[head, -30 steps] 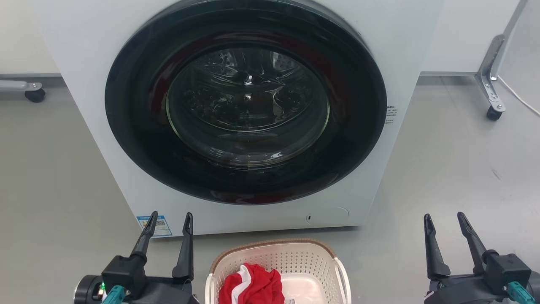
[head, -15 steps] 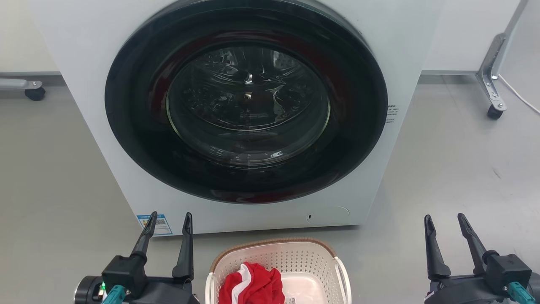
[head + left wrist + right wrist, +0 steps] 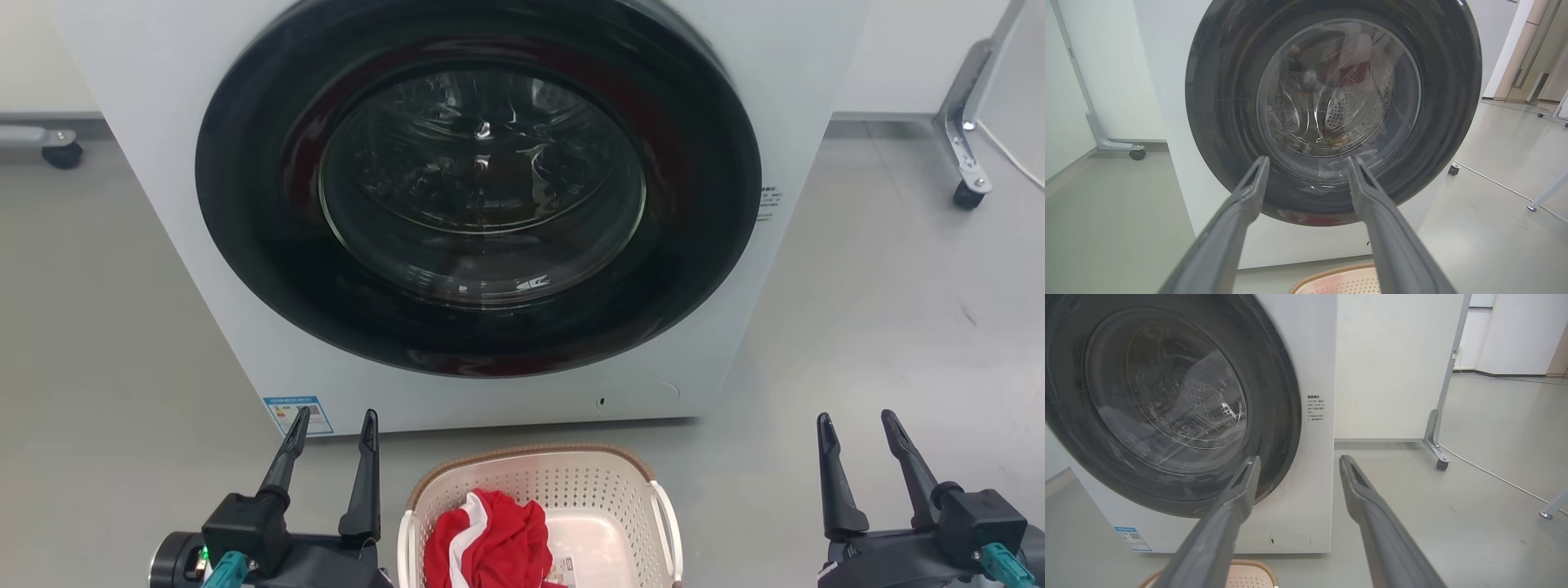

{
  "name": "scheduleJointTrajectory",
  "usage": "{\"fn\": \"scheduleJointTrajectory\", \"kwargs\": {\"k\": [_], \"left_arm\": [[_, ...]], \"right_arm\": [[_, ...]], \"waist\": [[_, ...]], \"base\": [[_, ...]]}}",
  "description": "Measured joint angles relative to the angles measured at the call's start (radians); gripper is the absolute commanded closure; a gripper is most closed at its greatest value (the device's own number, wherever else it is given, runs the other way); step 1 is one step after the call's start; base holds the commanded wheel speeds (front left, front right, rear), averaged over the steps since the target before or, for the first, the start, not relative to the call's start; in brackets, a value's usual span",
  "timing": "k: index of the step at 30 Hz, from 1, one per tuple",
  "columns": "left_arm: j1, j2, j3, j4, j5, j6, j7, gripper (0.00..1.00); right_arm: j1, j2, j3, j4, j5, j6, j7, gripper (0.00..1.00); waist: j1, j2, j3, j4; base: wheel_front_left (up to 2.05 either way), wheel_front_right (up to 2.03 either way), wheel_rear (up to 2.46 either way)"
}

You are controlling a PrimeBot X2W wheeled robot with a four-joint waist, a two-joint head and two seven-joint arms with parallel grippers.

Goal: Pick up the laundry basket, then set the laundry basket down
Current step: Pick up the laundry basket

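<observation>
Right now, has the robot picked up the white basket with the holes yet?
Nothing looks done: the cream-white perforated plastic laundry basket with the brown rim sits on the grey floor, red cloth inside. In hand: nothing; the left gripper and right gripper are open on either side of it, not touching. To do: grasp, lift, set down.

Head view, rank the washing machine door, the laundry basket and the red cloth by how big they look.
Largest: washing machine door
Next: laundry basket, cut off at the bottom edge
Smallest: red cloth inside it
</observation>
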Motion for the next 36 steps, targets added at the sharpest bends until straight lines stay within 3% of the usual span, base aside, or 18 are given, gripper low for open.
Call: {"fn": "scheduleJointTrajectory", "kwargs": {"k": [19, 36], "left_arm": [[-0.113, -0.027, -0.010, 0.071, -0.014, -0.018, 0.043, 0.00], [-0.300, -0.034, -0.005, 0.280, -0.034, -0.054, 0.134, 0.00]], "right_arm": [[-0.132, 0.021, 0.011, 0.060, 0.019, 0.020, 0.051, 0.00], [-0.328, 0.055, 0.063, 0.181, 0.012, 0.053, 0.103, 0.00]], "waist": [[0.0001, 0.0000, 0.209, -0.005], [0.0002, 0.0001, 0.431, -0.011]], "base": [[0.00, 0.00, 0.00], [0.00, 0.00, 0.00]]}}
